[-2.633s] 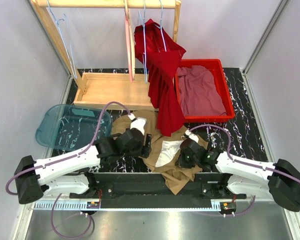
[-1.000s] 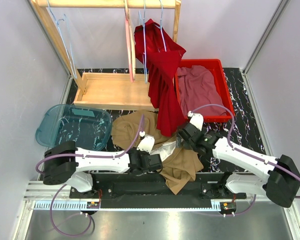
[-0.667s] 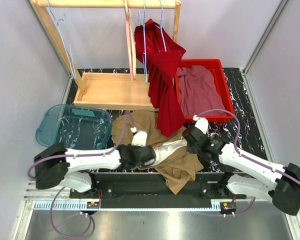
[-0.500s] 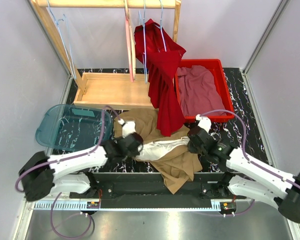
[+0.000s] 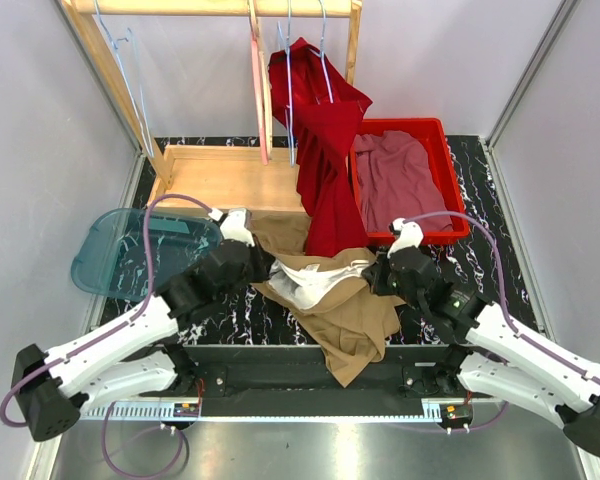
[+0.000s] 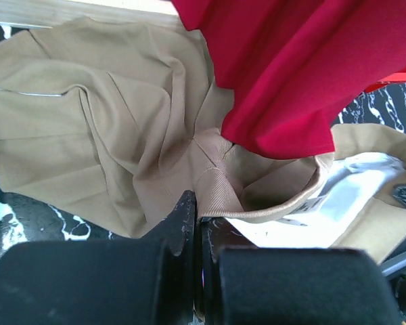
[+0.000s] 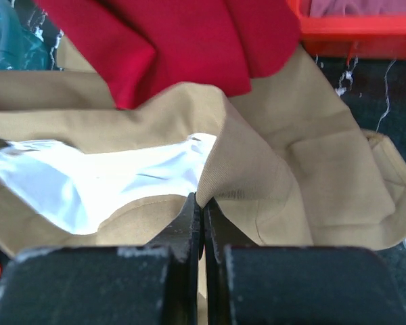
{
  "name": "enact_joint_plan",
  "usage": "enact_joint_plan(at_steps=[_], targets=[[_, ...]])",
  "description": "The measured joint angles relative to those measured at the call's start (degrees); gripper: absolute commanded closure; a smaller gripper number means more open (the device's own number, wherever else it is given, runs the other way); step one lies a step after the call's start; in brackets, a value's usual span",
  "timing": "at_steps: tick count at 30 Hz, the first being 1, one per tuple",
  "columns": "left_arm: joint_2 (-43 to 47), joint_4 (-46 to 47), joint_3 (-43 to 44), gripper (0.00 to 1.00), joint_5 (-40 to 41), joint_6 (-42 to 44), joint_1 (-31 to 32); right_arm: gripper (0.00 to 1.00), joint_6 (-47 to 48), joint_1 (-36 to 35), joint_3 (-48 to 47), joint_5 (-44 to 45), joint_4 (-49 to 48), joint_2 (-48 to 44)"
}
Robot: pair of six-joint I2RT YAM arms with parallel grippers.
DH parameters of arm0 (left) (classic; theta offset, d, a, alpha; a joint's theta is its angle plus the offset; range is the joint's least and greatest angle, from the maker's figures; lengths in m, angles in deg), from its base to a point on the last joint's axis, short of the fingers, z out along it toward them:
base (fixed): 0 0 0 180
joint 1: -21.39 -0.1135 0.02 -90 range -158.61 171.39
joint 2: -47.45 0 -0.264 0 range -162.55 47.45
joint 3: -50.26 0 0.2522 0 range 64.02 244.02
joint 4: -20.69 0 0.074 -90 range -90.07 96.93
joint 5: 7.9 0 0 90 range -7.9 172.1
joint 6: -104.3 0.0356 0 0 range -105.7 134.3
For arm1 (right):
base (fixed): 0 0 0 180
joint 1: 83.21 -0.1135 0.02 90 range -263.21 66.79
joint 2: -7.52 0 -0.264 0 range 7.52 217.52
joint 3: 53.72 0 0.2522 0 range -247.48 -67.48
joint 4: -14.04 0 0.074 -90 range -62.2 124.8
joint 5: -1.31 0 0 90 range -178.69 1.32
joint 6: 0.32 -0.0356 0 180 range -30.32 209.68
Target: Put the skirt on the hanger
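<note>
teal tub [image 5: 130, 262]: far left on the black marbled table [image 5: 485, 270], clear-walled, just beside the left arm's wrist
wooden rack [image 5: 220, 178]: at the back left, its flat base on the table and its rail along the top edge of the overhead view
wire hangers [image 5: 323, 55]: hooked along the rail, up at the back and well apart from both grippers
left gripper [image 6: 197, 211]: fingers pressed together, pinching a fold of the skirt's waistband; in the overhead view it sits just right of the tub
tan skirt [image 5: 345, 315]: in the middle of the table, its waist pulled out between the two grippers with the white lining [image 5: 305, 280] showing; the rest drapes toward the near edge, and its back part lies against the rack's base
red garment [image 5: 325, 165]: hanging from the wire hangers, its lower end draped over the skirt between the grippers
right gripper [image 7: 203, 203]: jaws closed tight on the waistband edge beside the lining
red bin [image 5: 458, 205]: back right, holding a maroon cloth [image 5: 400, 180], near the right gripper but apart from it
</note>
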Motion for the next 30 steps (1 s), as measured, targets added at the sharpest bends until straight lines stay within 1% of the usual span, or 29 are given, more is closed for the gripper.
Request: enact_joint_plan(at_steps=[4, 7, 10, 13, 16, 17, 19, 20, 21, 23, 24, 25, 27, 28, 29, 30], targets=[[2.97, -2.12, -0.02, 1.0, 1.2, 0.24, -0.39, 1.0, -3.54, 0.0, 5.79, 0.66, -1.97, -1.97], [3.56, -2.32, -1.2, 1.0, 1.64, -0.04, -1.03, 1.0, -8.57, 0.0, 13.05, 0.98, -2.25, -2.97], [2.27, 0.39, -5.95, 1.0, 0.39, -1.29, -1.11, 1.0, -13.07, 0.0, 18.71, -0.22, -2.21, -3.89], [-1.49, 4.09, -12.39, 1.0, -2.45, -2.8, -1.16, 1.0, -16.09, 0.0, 20.81, -2.03, -1.97, -5.81], [-5.14, 6.73, -16.65, 1.0, -5.53, -4.02, -1.2, 0.83, -17.2, 0.02, 20.9, -3.61, -2.32, -6.93], [-5.99, 7.39, -17.42, 1.0, -6.34, -4.42, -1.2, 0.74, -17.42, 0.02, 20.81, -4.02, -2.32, -6.93], [-6.4, 8.35, -17.68, 1.0, -7.39, -4.7, -1.22, 0.64, -17.44, 0.02, 20.2, -4.57, -2.01, -6.38], [-6.32, 9.09, -17.64, 1.0, -7.87, -4.72, -1.25, 0.53, -17.31, 0.04, 19.58, -4.63, -1.64, -5.81], [-6.16, 9.79, -17.62, 1.0, -8.28, -4.72, -1.25, 0.5, -17.07, 0.04, 18.73, -4.66, -1.09, -5.22], [-5.7, 9.79, -17.27, 0.93, -8.5, -4.63, -1.25, 0.42, -16.57, 0.07, 16.33, -4.61, 0.5, -4.46], [-5.29, 9.46, -17.0, 0.9, -8.5, -4.42, -1.25, 0.39, -16.22, 0.07, 14.75, -4.55, 1.38, -4.31], [-4.63, 8.74, -16.5, 0.84, -8.44, -4.2, -1.25, 0.38, -16.02, 0.07, 13.07, -4.5, 2.16, -4.31], [-3.41, 7.82, -15.67, 0.77, -8.35, -3.56, -1.25, 0.35, -15.3, 0.07, 9.62, -4.28, 3.54, -4.39], [-2.54, 6.95, -15.08, 0.7, -8.22, -3.34, -1.25, 0.34, -14.82, 0.07, 7.69, -4.15, 4.33, -4.55], [-1.55, 6.08, -14.43, 0.56, -8.11, -3.15, -1.25, 0.32, -14.45, 0.07, 5.86, -3.98, 5.07, -4.76], [-0.55, 5.33, -13.81, 0.52, -7.98, -2.86, -1.27, 0.31, -13.9, 0.07, 4.22, -3.89, 5.51, -5.03]])
